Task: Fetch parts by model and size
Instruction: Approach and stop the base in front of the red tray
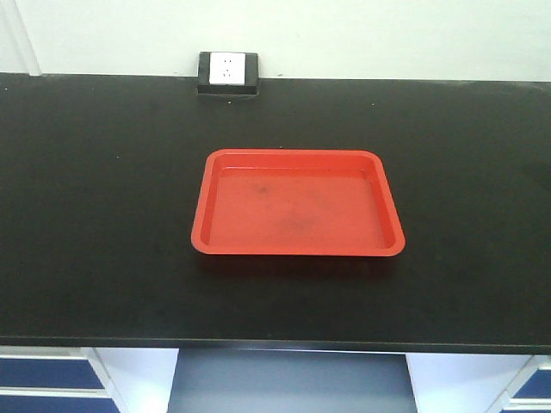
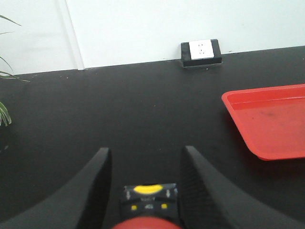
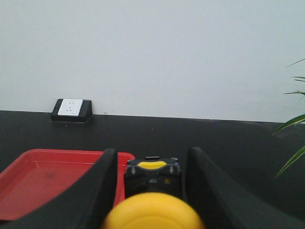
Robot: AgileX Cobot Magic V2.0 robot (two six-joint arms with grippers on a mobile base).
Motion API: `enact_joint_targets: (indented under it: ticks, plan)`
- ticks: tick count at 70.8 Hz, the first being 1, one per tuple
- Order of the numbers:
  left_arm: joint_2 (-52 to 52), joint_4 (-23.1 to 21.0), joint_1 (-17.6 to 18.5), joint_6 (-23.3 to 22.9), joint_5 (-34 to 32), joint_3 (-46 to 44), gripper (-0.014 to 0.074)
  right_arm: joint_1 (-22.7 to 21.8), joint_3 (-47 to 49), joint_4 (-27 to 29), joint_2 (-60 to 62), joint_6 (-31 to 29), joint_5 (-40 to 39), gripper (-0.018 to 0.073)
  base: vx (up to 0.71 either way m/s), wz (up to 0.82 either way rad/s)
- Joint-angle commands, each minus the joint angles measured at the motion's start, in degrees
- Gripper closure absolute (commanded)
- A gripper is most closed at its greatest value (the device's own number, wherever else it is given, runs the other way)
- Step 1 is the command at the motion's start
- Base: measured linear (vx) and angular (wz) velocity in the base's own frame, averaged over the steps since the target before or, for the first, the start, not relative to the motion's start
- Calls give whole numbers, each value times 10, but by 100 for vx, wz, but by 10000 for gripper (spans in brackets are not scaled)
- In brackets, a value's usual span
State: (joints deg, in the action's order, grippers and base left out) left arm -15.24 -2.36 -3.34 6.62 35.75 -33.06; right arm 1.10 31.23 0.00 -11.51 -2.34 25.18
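In the left wrist view the red-capped push-button switch (image 2: 147,222) sits between the black fingers of my left gripper (image 2: 145,150), which is shut on its black body, above the black table to the left of the red tray (image 2: 267,119). In the right wrist view my right gripper (image 3: 151,150) is shut on the yellow-capped push-button switch (image 3: 152,212), by the tray's (image 3: 47,176) right corner. The front view shows the tray (image 1: 297,155) holding nothing, and neither gripper appears there.
A black wall-socket box (image 1: 227,72) stands at the table's back edge against the white wall. Plant leaves reach in at the far left (image 2: 4,112) and far right (image 3: 290,143). Blue drawers (image 1: 43,374) sit under the table's front edge.
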Motion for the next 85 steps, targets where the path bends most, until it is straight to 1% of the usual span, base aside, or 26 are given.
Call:
enact_joint_targets:
  ticks: [1,85]
  plan:
    - [-4,-4,4,0,-49,-15,601,-1,14,0,-8,0,-46,565,10,0]
    - [-4,-4,4,0,-49,-15,601,-1,14,0,-8,0,-46,565,6,-2]
